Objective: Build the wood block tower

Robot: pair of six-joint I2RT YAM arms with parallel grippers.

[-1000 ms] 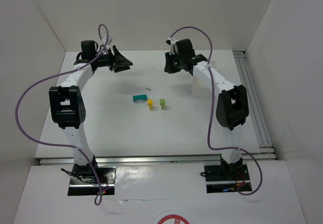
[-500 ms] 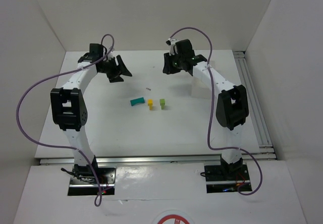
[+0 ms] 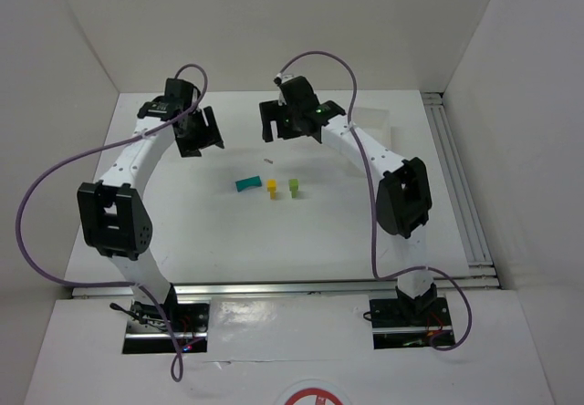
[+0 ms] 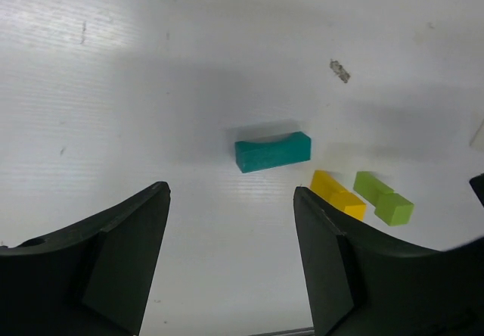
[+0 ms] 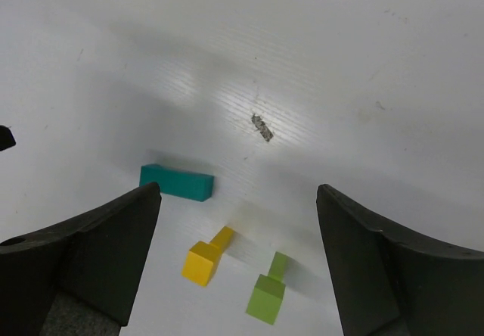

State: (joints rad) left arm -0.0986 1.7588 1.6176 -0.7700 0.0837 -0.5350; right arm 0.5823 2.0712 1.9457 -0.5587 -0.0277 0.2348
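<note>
Three small painted wooden blocks sit unassembled near the middle of a white surface (image 3: 347, 232); no tower stands yet. From above they form a short row. A teal arch block (image 3: 247, 184) is at 9 o'clock, a yellow post (image 3: 272, 188) is in the middle, and a lime-green post (image 3: 294, 187) is at 3 o'clock. The two posts are just beside each other with a narrow gap, and the arch lies a little apart from the yellow one, touching neither post.

The arch is a short bar in solid blue-green, and the left wrist view shows a shallow curved scoop along its far long edge. The posts are small square heads on narrower stems, one bright yellow and one pale green. They stand upright. A small grey speck (image 5: 262, 127) marks the surface just past the blocks, at about 12 o'clock from the yellow post.

The left fingers (image 4: 128, 253) are spread wide and hold nothing. They hover above the surface at about 10 o'clock from the blocks, and the arch shows in the gap between them. The right fingers (image 5: 98, 253) are also spread wide and empty. They hover at about 12 o'clock from the blocks, and all three blocks show in the gap between them.
</note>
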